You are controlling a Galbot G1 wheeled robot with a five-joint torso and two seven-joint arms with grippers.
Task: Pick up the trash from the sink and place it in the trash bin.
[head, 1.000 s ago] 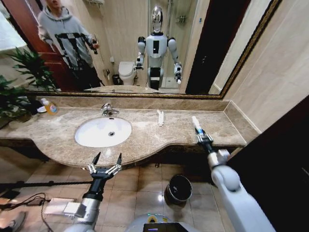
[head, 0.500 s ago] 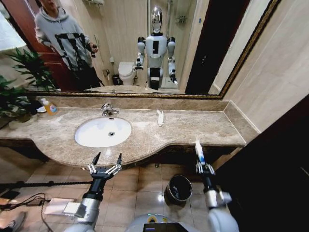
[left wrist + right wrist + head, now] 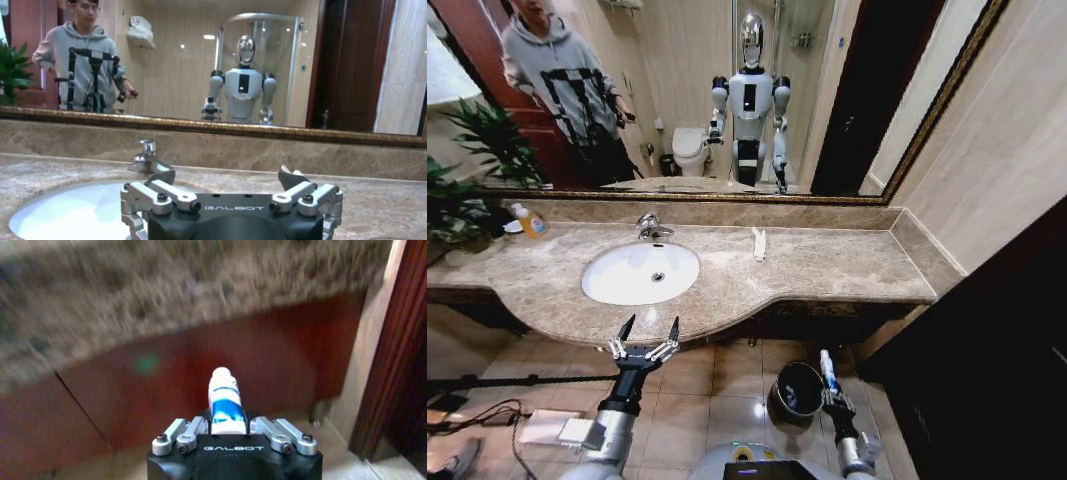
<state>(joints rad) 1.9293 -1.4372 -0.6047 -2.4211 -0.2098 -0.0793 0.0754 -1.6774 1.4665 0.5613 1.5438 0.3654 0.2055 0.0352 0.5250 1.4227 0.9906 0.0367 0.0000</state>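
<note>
Holding a white tube beside the bin, your right tool risks dropping it onto the floor — not over the rim yet. Left tool hangs wide by the counter.

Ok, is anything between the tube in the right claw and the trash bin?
Nothing visible. The right claw holds the white tube with blue marks upright below the counter edge, right beside the black trash bin, whose open top is uncovered. The left claw hangs open at the counter front, well away.
</note>
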